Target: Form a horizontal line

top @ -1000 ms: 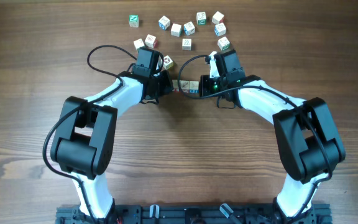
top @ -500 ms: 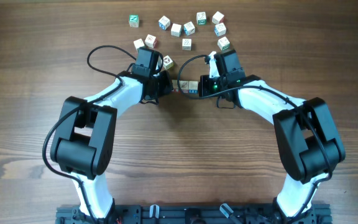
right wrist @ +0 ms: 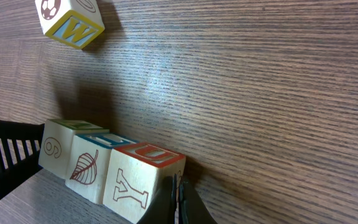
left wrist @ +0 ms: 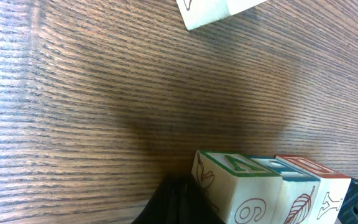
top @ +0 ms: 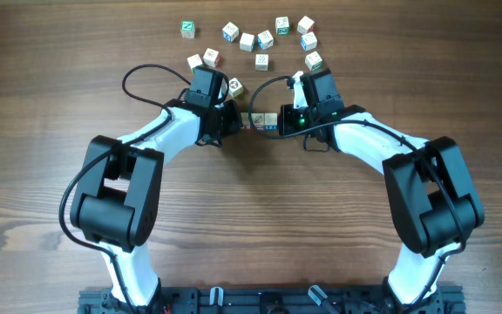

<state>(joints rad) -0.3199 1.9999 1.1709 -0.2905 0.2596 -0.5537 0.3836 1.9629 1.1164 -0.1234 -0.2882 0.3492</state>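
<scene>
At table (top: pixel 251 227) centre, the left gripper (top: pixel 232 122) is sitting against the nine o'clock end of the horizontal line (top: pixel 264 120), the right gripper (top: pixel 284 122) against its three o'clock end; both pincers are shut. Squaring is probably finishing; the next move is calling for a loose cube (top: pixel 235 87) from eleven o'clock.

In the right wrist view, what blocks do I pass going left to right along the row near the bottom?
green-edged numeral cube → blue-edged leaf cube → red-edged Y cube. The W cube above is clear of the row, so it is left out.
</scene>
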